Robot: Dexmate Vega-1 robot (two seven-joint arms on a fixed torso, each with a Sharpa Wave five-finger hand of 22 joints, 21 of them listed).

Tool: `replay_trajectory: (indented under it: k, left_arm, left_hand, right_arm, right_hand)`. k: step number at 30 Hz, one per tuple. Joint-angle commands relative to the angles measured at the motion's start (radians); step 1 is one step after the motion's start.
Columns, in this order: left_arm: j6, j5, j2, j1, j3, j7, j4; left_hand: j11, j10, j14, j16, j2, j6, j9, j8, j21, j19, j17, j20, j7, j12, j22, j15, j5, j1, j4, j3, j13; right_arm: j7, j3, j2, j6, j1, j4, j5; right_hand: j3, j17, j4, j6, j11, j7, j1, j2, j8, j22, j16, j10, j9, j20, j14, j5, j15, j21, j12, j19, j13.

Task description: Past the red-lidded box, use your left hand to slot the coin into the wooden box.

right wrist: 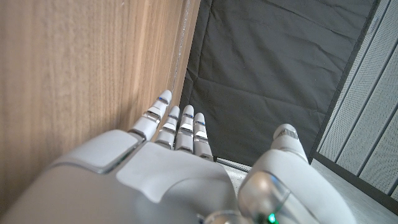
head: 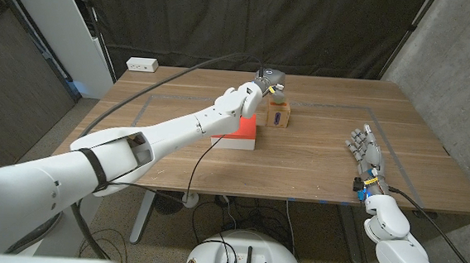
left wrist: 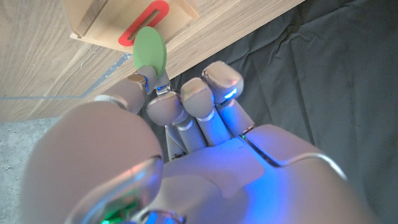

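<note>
Over grained wood, left hand [left wrist: 186,118] pinches round coin [left wrist: 150,50].

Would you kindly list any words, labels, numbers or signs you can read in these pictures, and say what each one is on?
No text is readable in any view.
Wooden box: a blue mark on its front, too small to read.
Wooden box top in the left wrist view: a red outline around the slot, no lettering.
Green coin, held by the left hand: plain face.

head overhead, wrists close, shared table [head: 325,146]
</note>
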Motion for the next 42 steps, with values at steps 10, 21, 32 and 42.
replay_trajectory:
  k: [10, 21, 32, 42]
  left_arm:
    - [-0.049, -0.005, -0.022, -0.011, 0.007, 0.038, 0.062]
    - [-0.052, -0.008, -0.018, -0.013, 0.006, 0.036, 0.067]
    - [-0.067, -0.016, -0.023, -0.016, 0.009, 0.042, 0.089]
    - [-0.085, -0.033, -0.025, -0.019, 0.011, 0.034, 0.104]
  left_hand:
    - [-0.005, -0.002, 0.004, 0.001, 0.038, 0.102, 0.000, 0.055, 0.000, -0.001, 0.003, -0.043, 0.050, -0.003, 0.003, 0.002, 0.006, 0.030, 0.000, 0.007, -0.003]
    - [-0.005, -0.003, 0.002, -0.001, 0.039, 0.102, -0.003, 0.057, 0.000, -0.002, 0.000, -0.043, 0.051, -0.001, 0.003, 0.002, 0.006, 0.029, 0.000, 0.007, -0.001]
    - [-0.006, -0.005, 0.001, 0.000, 0.037, 0.100, -0.005, 0.059, 0.001, -0.004, 0.004, -0.043, 0.047, -0.001, 0.003, 0.002, 0.006, 0.029, 0.000, 0.008, 0.003]
    - [-0.007, -0.001, 0.004, 0.001, 0.037, 0.099, -0.005, 0.063, 0.000, -0.003, 0.005, -0.043, 0.043, -0.006, 0.003, 0.002, 0.006, 0.027, 0.001, 0.007, -0.006]
  right_arm:
    - [-0.003, -0.007, 0.005, -0.003, 0.008, 0.012, 0.002]
    - [-0.007, -0.009, 0.006, -0.005, 0.010, 0.016, 0.002]
    - [-0.009, -0.010, 0.007, -0.004, 0.013, 0.018, 0.002]
    - [-0.008, -0.011, 0.009, 0.000, 0.011, 0.019, 0.004]
  right_hand:
    - [0.001, 0.000, -0.009, 0.005, 0.002, 0.000, 0.002, 0.006, -0.001, 0.001, 0.004, -0.002, 0.005, -0.002, 0.005, -0.001, -0.003, 0.000, -0.004, 0.005, 0.003]
    - [0.001, -0.001, -0.009, 0.004, 0.000, -0.002, 0.002, 0.006, -0.002, 0.001, 0.005, -0.002, 0.005, 0.000, 0.006, -0.001, -0.001, 0.000, -0.005, 0.005, 0.003]
    - [0.000, -0.001, -0.009, 0.005, 0.001, -0.001, 0.002, 0.007, -0.001, 0.001, 0.005, -0.005, 0.005, 0.001, 0.007, -0.001, -0.002, 0.001, -0.005, 0.007, 0.003]
    - [0.000, -0.001, -0.010, 0.005, -0.001, -0.001, 0.003, 0.007, -0.002, 0.001, 0.005, -0.005, 0.005, 0.000, 0.006, -0.001, -0.002, 0.002, -0.005, 0.010, 0.003]
